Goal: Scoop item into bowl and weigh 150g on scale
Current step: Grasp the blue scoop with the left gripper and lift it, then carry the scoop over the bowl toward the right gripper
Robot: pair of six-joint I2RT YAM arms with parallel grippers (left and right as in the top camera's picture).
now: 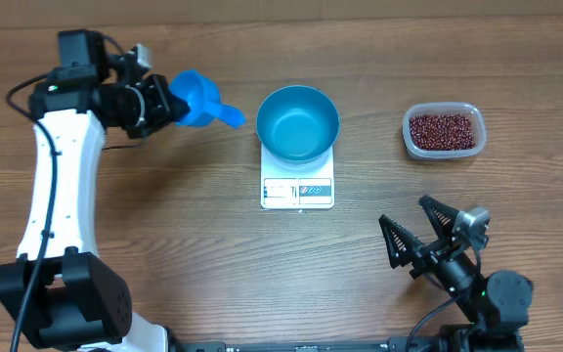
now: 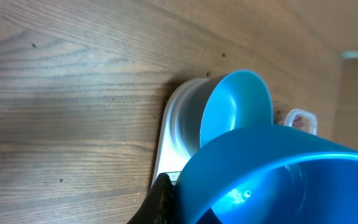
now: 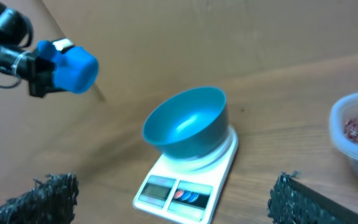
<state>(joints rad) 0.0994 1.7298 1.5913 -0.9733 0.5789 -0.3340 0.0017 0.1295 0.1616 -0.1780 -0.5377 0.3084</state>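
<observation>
I am watching the left claw [image 1: 169, 103] clamping shut on the small blue scoop [image 1: 201, 100], holding it up off the bench [image 1: 164, 225] on the left side, well short of the bowl [image 1: 298, 122]. In the left wrist view the scoop's cup is filling the lower right of the picture, with the bowl and the scale [image 1: 297, 188] showing past its rim.

The blue bowl is sitting on the white scale near the middle of the bench. It is overhanging the scale's far part and leaving the display strip and buttons showing on the edge nearest the arms. From the right wrist I am seeing the bowl's glossy inside turned up towards the camera. I cannot read the display.

The beans [image 1: 443, 130] are lying as a dark red heap in the clear plastic tub [image 1: 409, 137], which is standing on the bench to the right of the bowl, apart from it and from the scale.

The right claw [image 1: 402, 210] is hanging with its fingers spread wide apart and gripping nothing. It is low on the right side of the bench, nearer to me than the tub.
</observation>
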